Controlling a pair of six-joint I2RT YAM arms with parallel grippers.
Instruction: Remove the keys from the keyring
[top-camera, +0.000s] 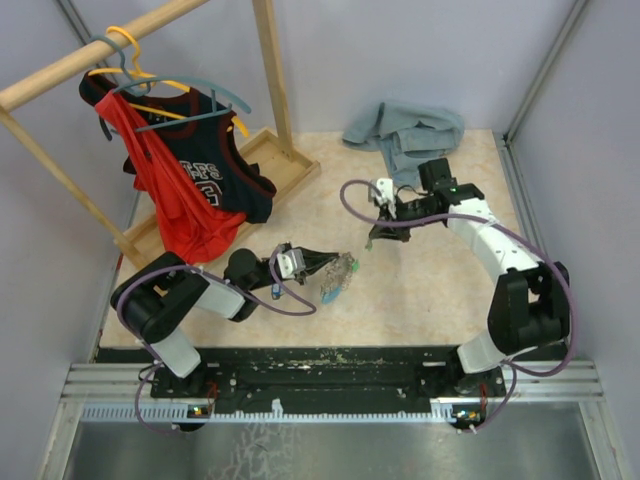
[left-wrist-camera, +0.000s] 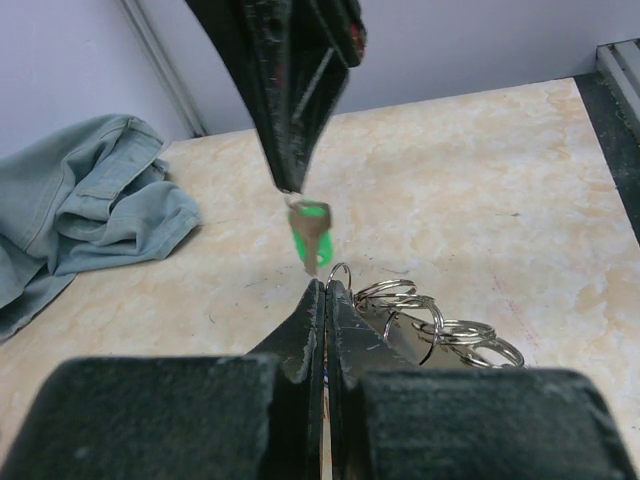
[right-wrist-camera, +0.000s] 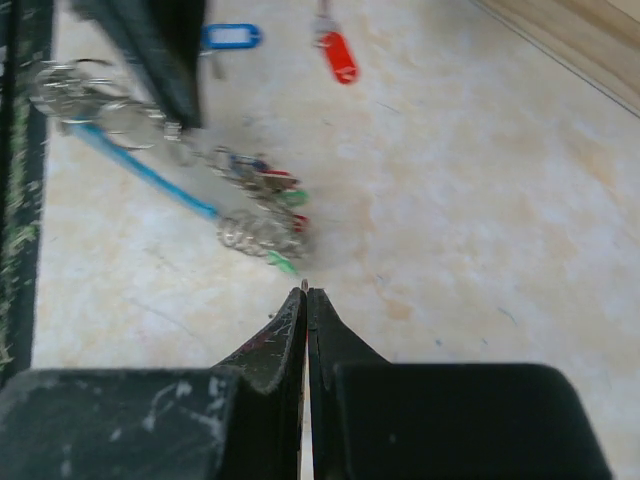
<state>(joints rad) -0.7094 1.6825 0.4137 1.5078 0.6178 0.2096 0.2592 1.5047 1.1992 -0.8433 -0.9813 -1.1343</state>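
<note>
**Both end effectors closed: one on the keyring, one on a green key**

Nearest the arm bases, the left end effector (left-wrist-camera: 327, 297) lies low over the marbled beige surface (top-camera: 430, 290). Its jaws are pressed together on the keyring (left-wrist-camera: 340, 272), a thin silvery loop that pokes up from between the fingertips. Just to its right, more split rings (left-wrist-camera: 440, 325) hang linked in a chain above the surface. The bunch of keys (right-wrist-camera: 262, 185) trails from this grip with red and green bits among the metal (the right wrist view blurs it, so no count is possible). A light blue cord (right-wrist-camera: 150, 172) runs alongside the bunch.

Just beyond, the right end effector (right-wrist-camera: 306, 292) hangs above the surface, pointing down toward the left one. Its jaws are shut on a green-headed key (left-wrist-camera: 310, 235), which dangles blade-down just beyond the pinched loop. The left wrist view does not settle whether the key touches the ring.

A blue tag (right-wrist-camera: 230, 37) and a red tag (right-wrist-camera: 338, 55) lie on the surface apart from the bunch.

Farther back, at the left, a wooden clothes rack (top-camera: 270, 90) carries hangers with a black jersey (top-camera: 235, 160) and a red garment (top-camera: 170, 200). A crumpled pair of light jeans (top-camera: 405, 130) lies at the far right edge.
</note>
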